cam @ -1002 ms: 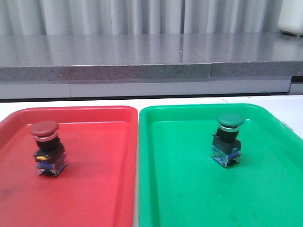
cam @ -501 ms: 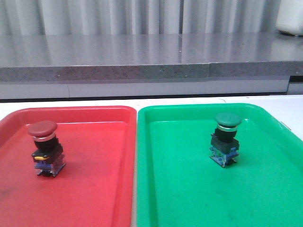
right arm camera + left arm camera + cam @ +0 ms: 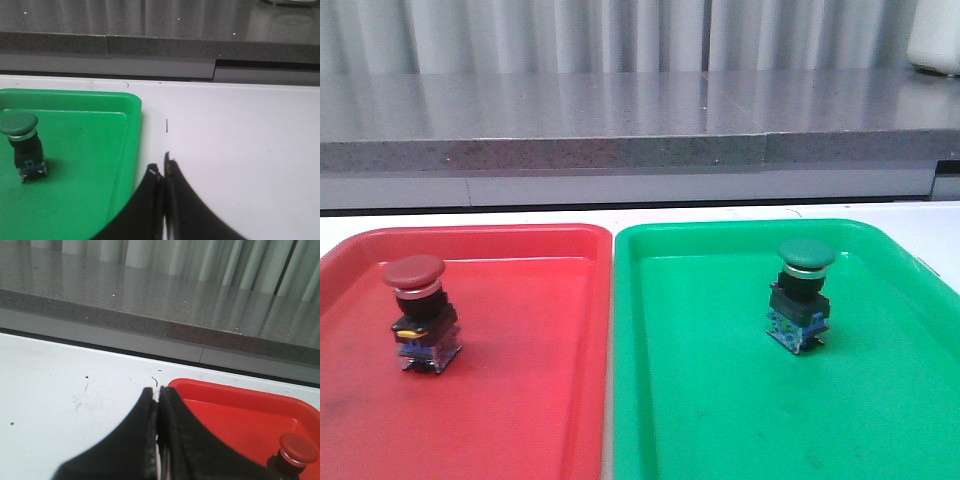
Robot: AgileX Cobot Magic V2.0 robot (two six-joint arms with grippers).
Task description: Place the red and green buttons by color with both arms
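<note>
Left end effector [image 3: 158, 405] is seen with fingers pressed together, nothing held between them; it is positioned over the white surface [image 3: 60, 390] just beside the corner of the red tray [image 3: 235, 400]. Right end effector [image 3: 163, 172] is likewise seen closed tight and empty, over the white surface just beside the edge of the green tray [image 3: 100, 100].

Neither end effector is seen in the front view. There, the red button [image 3: 420, 312] is seen upright in the red tray [image 3: 520, 240], lower left of the frame, dark red cap on top, silver collar, black-and-blue base. The green button [image 3: 802, 295] is seen upright in the green tray [image 3: 720, 235], right of centre. The trays are set side by side, long edges nearly touching. A grey counter ledge [image 3: 620, 150] is seen across the upper frame.
</note>
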